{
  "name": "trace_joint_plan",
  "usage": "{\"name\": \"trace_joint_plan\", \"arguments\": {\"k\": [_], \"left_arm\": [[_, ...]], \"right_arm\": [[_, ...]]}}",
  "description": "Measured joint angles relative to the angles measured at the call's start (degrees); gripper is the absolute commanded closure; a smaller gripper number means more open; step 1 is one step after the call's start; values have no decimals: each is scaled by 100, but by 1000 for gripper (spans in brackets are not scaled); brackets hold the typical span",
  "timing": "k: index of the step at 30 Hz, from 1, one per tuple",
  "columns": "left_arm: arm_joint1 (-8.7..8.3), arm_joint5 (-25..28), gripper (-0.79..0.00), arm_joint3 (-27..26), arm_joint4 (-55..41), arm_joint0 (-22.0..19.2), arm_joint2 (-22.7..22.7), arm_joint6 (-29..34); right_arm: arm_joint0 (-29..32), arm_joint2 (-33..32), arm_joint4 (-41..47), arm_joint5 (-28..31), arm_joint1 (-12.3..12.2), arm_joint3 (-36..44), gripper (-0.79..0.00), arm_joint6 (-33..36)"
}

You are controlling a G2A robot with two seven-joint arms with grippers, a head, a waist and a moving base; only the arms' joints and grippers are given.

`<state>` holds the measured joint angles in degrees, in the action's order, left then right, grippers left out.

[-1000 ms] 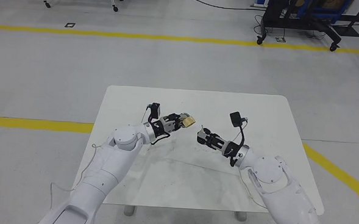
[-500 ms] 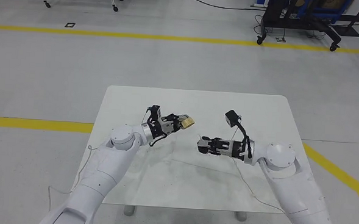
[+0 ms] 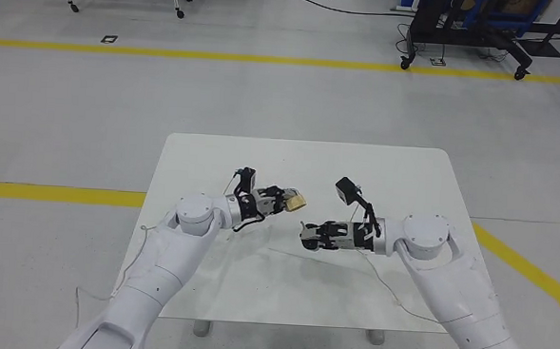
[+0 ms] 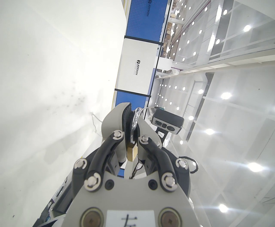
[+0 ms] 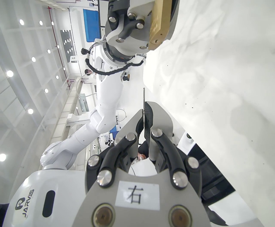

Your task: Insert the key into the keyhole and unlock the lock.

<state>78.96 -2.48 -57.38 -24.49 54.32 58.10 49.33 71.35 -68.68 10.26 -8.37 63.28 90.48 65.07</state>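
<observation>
Brass lock (image 3: 296, 200) is clamped in my left gripper (image 3: 280, 201) above the table (image 3: 404, 171); my right gripper (image 3: 307, 237) pinches the key (image 5: 143, 101), blade pointing toward it. They sit near but apart, so insertion and the turn are both left to do.

The glossy white, round-shelled left arm (image 3: 176, 255) and right arm (image 3: 445, 288) have bulbous joints. Each has a black braided cable (image 5: 113, 69) looped at the wrist and a small black camera box (image 3: 347, 188) on a stalk. The grey metal left gripper (image 4: 134, 117) and right gripper (image 5: 144, 112) carry curved black link bars (image 5: 167, 148) pinned by silver screws (image 5: 179, 178), pale grey jaws lined with black ribbed pads (image 5: 148, 120), and a white label (image 5: 137, 194) with one black character.
</observation>
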Motion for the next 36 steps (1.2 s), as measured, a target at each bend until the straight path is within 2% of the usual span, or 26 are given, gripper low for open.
{"name": "trace_joint_plan", "arguments": {"k": [12,36], "left_arm": [[-17,328,0,-143,168,84,3,-139],[-14,245,0,-36,80,6,-4,-19]], "right_arm": [[-299,225,150,-208,26,-359,0,-170],[-485,361,265,-168,2,-535,0,-371]]}}
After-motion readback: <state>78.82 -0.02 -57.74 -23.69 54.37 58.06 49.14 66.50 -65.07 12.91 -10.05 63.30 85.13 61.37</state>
